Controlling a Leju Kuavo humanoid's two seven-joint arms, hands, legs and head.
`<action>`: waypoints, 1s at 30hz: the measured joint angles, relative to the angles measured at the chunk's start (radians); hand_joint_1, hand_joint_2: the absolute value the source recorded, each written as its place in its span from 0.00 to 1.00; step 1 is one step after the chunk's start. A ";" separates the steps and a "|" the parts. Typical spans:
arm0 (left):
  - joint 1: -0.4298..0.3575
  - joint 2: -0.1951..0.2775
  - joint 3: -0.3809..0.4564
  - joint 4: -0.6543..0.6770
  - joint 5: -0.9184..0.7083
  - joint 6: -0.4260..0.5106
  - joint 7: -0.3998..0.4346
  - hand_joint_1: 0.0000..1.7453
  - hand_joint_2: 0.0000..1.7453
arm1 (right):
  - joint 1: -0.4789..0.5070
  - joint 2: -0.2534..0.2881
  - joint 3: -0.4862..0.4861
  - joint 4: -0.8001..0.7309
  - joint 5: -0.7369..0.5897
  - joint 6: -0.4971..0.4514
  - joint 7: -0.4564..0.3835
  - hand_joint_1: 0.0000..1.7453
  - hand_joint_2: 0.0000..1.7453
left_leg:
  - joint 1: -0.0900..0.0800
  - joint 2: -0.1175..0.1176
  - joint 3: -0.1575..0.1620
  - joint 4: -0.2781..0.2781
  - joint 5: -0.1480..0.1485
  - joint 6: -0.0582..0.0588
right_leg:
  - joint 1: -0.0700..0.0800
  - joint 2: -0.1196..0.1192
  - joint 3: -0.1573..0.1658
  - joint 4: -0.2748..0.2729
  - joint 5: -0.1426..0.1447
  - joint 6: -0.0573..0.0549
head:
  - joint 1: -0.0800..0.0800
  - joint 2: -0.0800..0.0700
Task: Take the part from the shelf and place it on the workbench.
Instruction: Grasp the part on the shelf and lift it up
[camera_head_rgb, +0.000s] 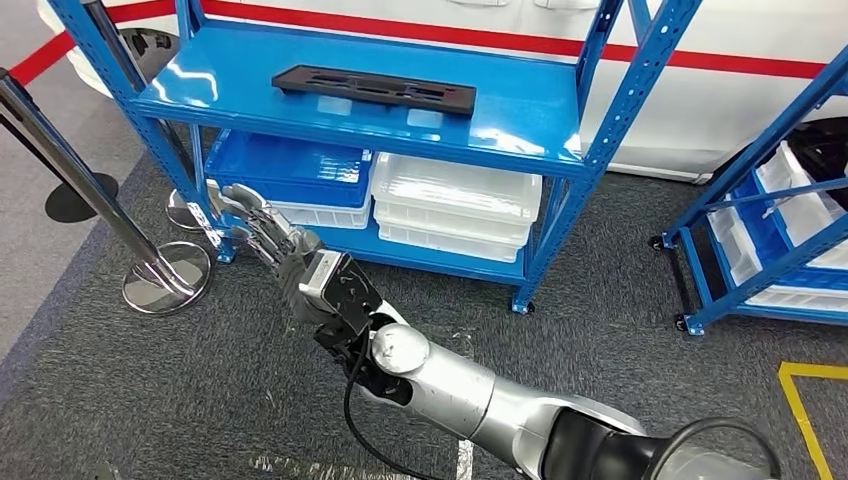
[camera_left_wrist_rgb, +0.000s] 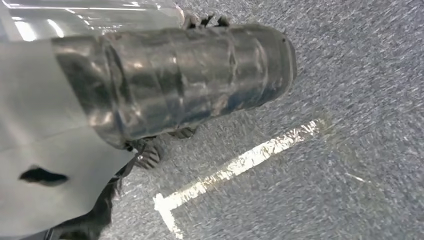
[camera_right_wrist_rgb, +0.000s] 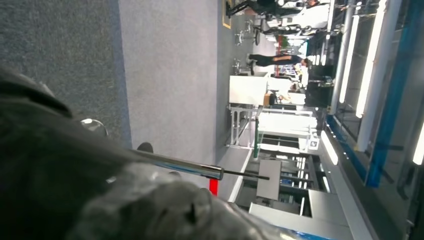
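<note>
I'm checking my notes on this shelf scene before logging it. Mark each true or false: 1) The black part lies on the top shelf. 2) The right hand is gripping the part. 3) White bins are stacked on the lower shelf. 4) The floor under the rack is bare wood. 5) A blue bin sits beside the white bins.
1) True. The part lies flat on the top shelf.
2) False. The right hand is below the shelf, holding nothing, its fingers apart.
3) True. White bins are stacked there.
4) False. The floor is grey carpet.
5) True. A blue bin sits next to them.
</note>
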 joint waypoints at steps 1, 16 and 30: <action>0.001 0.000 0.000 0.000 0.000 -0.001 0.000 0.00 0.00 | 0.001 -0.002 0.000 0.000 0.000 0.000 0.000 0.00 0.00 | 0.000 -0.002 0.016 0.000 -0.014 0.001 | 0.000 0.000 -0.043 0.029 -0.023 0.001 | 0.000 0.000; -0.002 -0.004 -0.018 0.003 0.003 0.002 0.006 0.00 0.00 | -0.010 -0.007 0.016 0.018 -0.003 -0.025 0.043 0.00 0.00 | 0.009 -0.002 -0.083 0.288 -0.145 -0.055 | 0.008 0.006 0.045 -0.286 0.178 -0.059 | -0.006 0.000; -0.015 -0.001 -0.022 0.008 0.002 0.003 0.037 0.00 0.00 | -0.027 -0.007 0.026 0.047 0.073 -0.128 0.081 0.00 0.00 | 0.001 0.004 -0.073 -0.006 0.082 0.003 | 0.009 0.008 0.024 -0.034 0.030 -0.009 | -0.007 0.000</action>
